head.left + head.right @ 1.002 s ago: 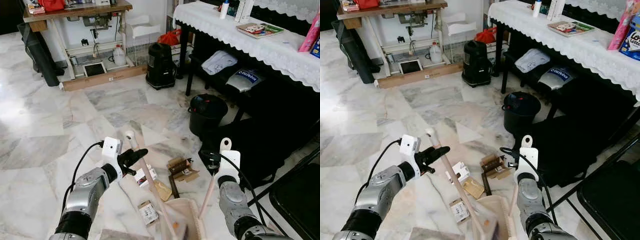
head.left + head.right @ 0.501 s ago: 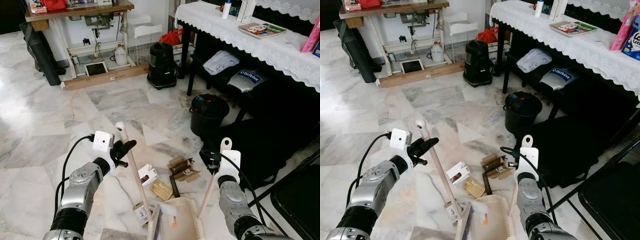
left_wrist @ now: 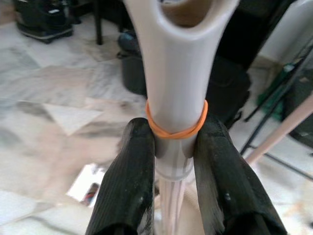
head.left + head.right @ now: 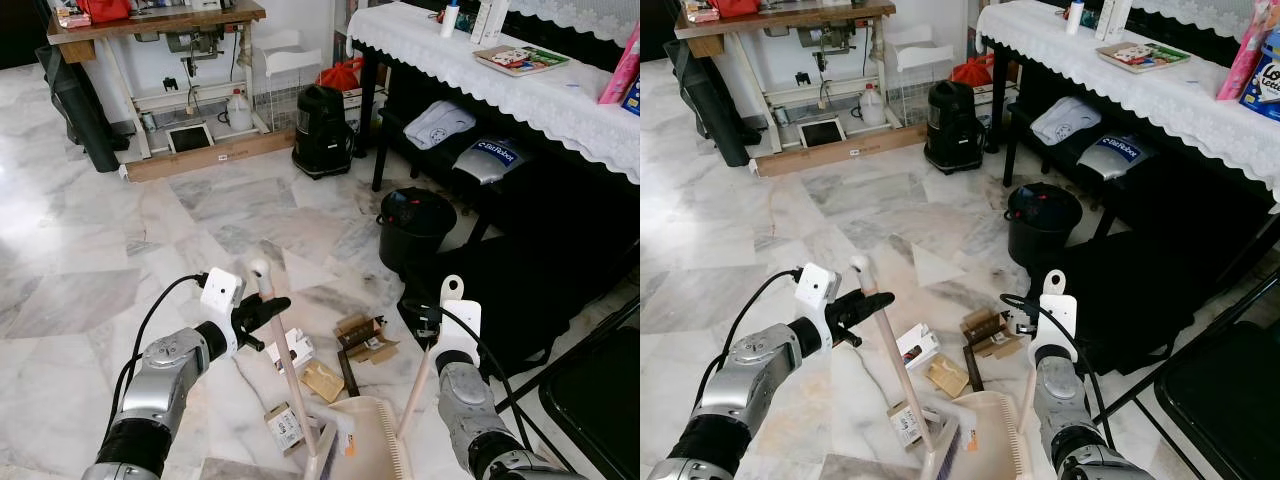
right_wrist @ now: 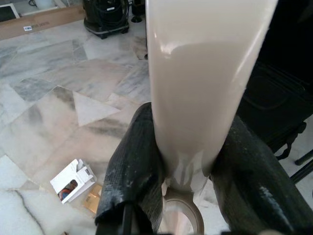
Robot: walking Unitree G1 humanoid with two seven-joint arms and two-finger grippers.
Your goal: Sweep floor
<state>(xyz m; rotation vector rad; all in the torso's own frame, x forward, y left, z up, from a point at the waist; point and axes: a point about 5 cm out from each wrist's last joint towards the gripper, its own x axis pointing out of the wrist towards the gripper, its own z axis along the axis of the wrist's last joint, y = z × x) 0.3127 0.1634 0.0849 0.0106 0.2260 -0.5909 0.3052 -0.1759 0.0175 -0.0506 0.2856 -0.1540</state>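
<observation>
A cream broom handle (image 4: 290,370) leans over the marble floor, its head low beside the beige dustpan (image 4: 368,440). My left gripper (image 4: 270,307) is shut on the broom just under its looped top, at an orange rubber band (image 3: 176,132). The dustpan's long handle (image 4: 417,385) rises to my right gripper (image 4: 428,330), which is shut on it; its black fingers (image 5: 132,166) clamp both sides. Litter lies ahead of the pan: a white box (image 4: 293,350), a brown cardboard piece (image 4: 362,336), a tan packet (image 4: 324,381) and a small carton (image 4: 283,426).
A black bucket (image 4: 413,225) and a black bag (image 4: 505,285) stand to the right, under a table with a white lace cloth (image 4: 520,95). A black folding chair (image 4: 600,395) is at the near right. A black appliance (image 4: 320,130) and a sewing table (image 4: 150,25) are at the back.
My left gripper swung the broom top out to the left, then back to the right; the broom head has come back to the dustpan's left edge. The right arm and dustpan have stayed still.
</observation>
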